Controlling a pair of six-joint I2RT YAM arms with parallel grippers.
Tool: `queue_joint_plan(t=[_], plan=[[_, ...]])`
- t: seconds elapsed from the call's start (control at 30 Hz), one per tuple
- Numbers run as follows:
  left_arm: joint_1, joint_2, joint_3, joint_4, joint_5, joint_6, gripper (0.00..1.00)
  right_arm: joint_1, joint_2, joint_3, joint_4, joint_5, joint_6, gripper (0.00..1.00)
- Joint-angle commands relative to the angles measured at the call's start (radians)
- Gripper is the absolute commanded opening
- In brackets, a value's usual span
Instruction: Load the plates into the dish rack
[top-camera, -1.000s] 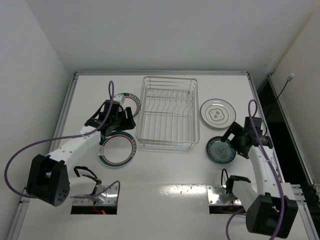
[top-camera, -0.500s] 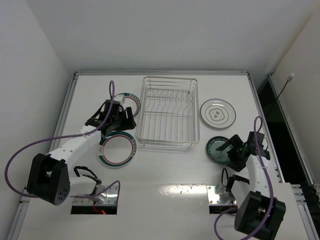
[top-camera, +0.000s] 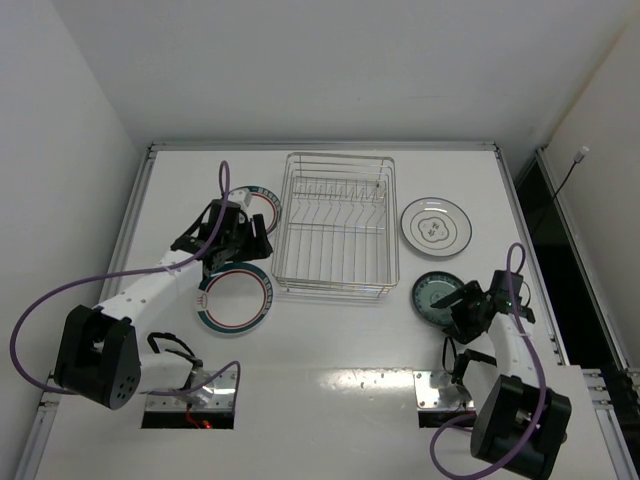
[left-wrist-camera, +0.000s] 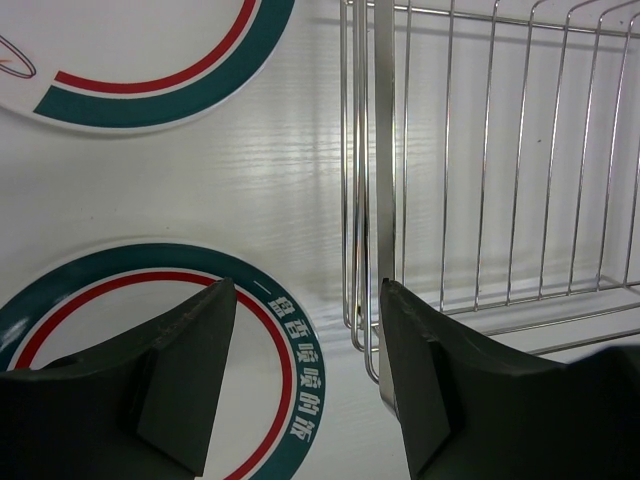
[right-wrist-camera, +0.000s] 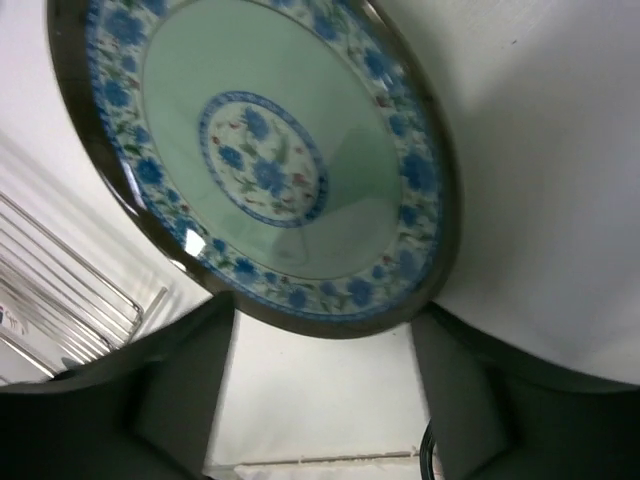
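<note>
From above, the dish rack (top-camera: 335, 225) is seen unloaded, with 2 ringed plates (top-camera: 236, 298) left of it and a white plate (top-camera: 436, 225) and a teal plate (top-camera: 434, 297) right, all flat on the white, white-walled tabletop (top-camera: 330, 345); nothing is judged done. At the left wrist, the left fingers (left-wrist-camera: 185, 370) are spread over the nearer ringed plate (left-wrist-camera: 90, 300). At the right wrist, the right fingers (right-wrist-camera: 180, 385) are spread at the teal plate's rim.

Your left arm (top-camera: 150, 285) and right arm (top-camera: 522, 345) are white links with black joints. A purple cable (top-camera: 40, 310) loops off each. Your bases (top-camera: 95, 357) are black blocks. Left gripper (left-wrist-camera: 305, 287) and right gripper (right-wrist-camera: 322, 310) have flat dark grey fingers (left-wrist-camera: 185, 380).
</note>
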Motion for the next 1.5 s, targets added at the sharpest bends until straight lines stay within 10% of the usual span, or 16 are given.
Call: queue_joint_plan(t=[0.0,0.1,0.23,0.53,0.7,1.47], plan=[[-0.006,0.007,0.039,0.03,0.008,0.013,0.57,0.004,0.008,0.004,0.043,0.01,0.049,0.6],[-0.006,0.007,0.039,0.03,-0.001,0.013,0.57,0.004,-0.015,-0.005,0.043,0.031,0.087,0.21],[-0.006,0.007,0.039,0.03,-0.001,0.013,0.57,0.004,-0.015,-0.005,0.043,0.041,0.099,0.0],[-0.006,0.007,0.039,0.03,-0.001,0.013,0.57,0.004,-0.17,-0.005,-0.019,0.03,0.08,0.0],[-0.006,-0.002,0.039,0.03,-0.001,0.013,0.57,0.004,-0.183,0.02,-0.044,0.074,0.081,0.27],[-0.006,-0.002,0.048,0.021,-0.001,0.013,0.57,0.15,0.083,0.061,0.117,0.229,0.305,0.33]])
